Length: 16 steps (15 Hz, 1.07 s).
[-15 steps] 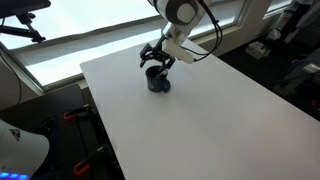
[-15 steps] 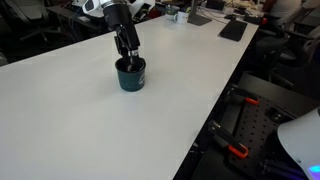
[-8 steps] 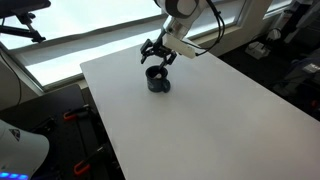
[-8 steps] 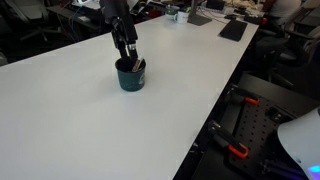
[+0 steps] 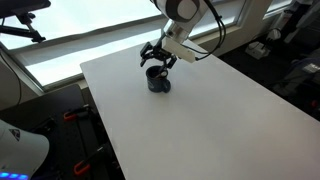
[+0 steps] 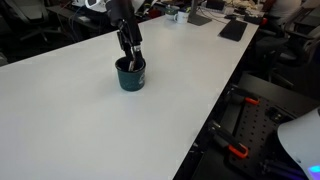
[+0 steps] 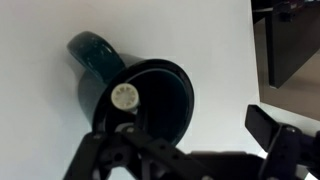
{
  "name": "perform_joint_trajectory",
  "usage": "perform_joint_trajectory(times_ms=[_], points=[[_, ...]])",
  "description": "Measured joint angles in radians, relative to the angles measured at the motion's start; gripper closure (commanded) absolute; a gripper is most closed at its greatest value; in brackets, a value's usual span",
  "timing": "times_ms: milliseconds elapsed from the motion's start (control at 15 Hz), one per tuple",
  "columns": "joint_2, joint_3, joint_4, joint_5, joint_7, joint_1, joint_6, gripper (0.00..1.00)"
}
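The hand (image 5: 157, 57) hangs with its fingers spread wide and grips nothing, its tips at the rim of a dark teal mug (image 5: 158, 81); whether they touch it I cannot tell. The mug stands upright directly below the hand on the white tabletop (image 5: 200, 120). In the wrist view its handle (image 7: 92, 55) points away from the hand, toward the upper left. Inside the mug, under the hand, a slim thing with a pale round end (image 7: 125, 97) stands against the wall nearest the handle; what it is I cannot tell. Well away from the hand, in an exterior view, a dark flat object (image 6: 233, 30) lies near the tabletop's far end
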<state>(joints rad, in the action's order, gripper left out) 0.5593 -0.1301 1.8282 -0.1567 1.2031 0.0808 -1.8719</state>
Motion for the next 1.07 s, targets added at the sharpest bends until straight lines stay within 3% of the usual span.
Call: perform_joint_trajectory(times_ms=[533, 1067], points=[[-0.018, 0.022, 0.028, 0.000, -0.019, 0.005, -0.002, 0.00], [-0.111, 0.019, 0.070, 0.001, -0.016, -0.006, -0.006, 0.00]])
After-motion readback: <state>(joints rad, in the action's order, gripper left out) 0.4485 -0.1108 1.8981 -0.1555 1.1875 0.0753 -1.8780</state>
